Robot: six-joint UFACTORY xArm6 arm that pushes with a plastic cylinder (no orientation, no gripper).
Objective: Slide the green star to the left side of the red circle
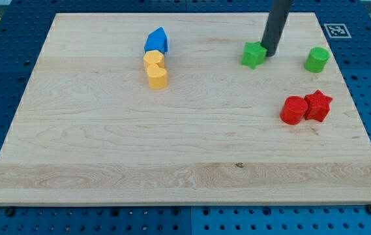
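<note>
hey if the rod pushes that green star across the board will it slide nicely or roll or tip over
The green star looks low and flat-based, so it will probably slide, not roll or tip. My tip sits at its right edge; an off-centre push may spin it on its points. It looks small and rigid, likely light on the smooth wooden board.

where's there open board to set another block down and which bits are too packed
Free: the wide stretch between the yellow blocks and the red circle, and the whole strip along the view's bottom. Crowded: the view's upper right, where my tip touches the green star, near the green cylinder and red star.
</note>
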